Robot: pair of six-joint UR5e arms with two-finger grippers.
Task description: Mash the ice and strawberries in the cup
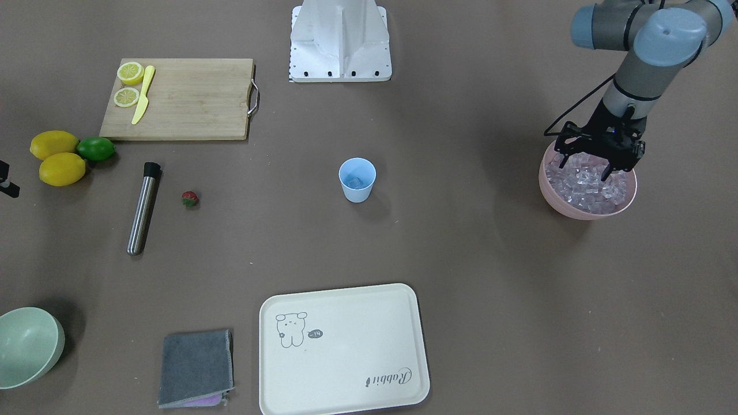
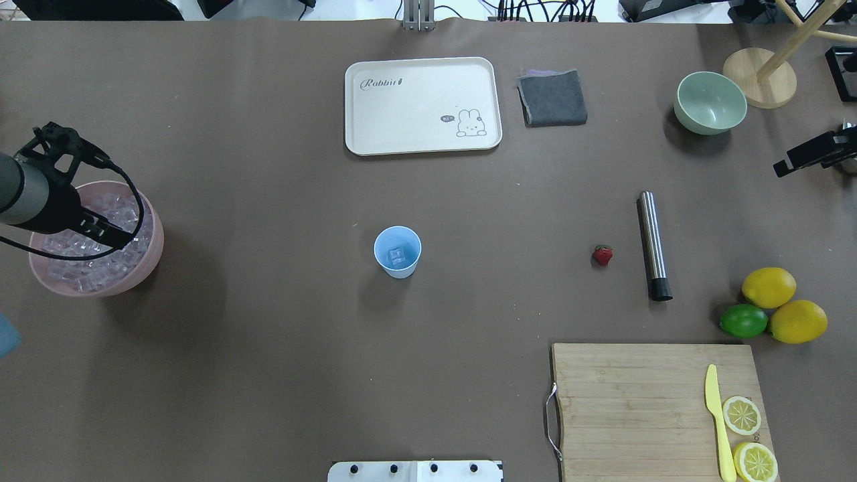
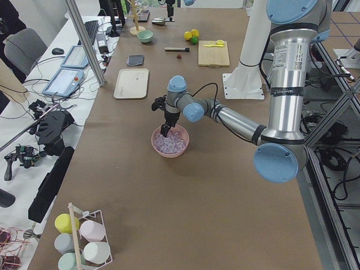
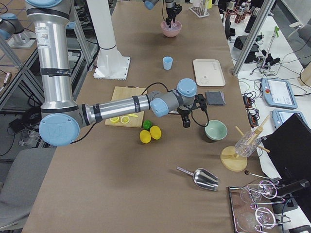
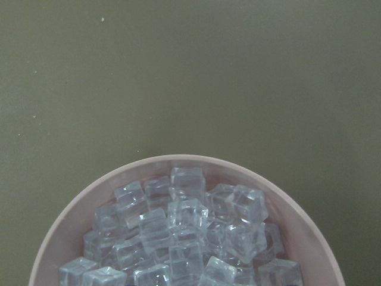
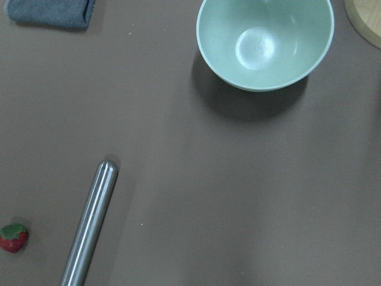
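Ice cube (image 2: 397, 255) inside cup (image 2: 400, 270), clear overhead, indiscernible from sides.

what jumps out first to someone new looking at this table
The left gripper, open, hangs low over a pink bowl heaped with clear ice cubes at the table's left end. A small light blue plastic cup stands mid-table, ice inside, and a small red strawberry lies beside a steel rod.

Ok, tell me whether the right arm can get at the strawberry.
Probably yes: the strawberry lies uncovered on the table beside the metal rod, and the right claw hangs free nearby.
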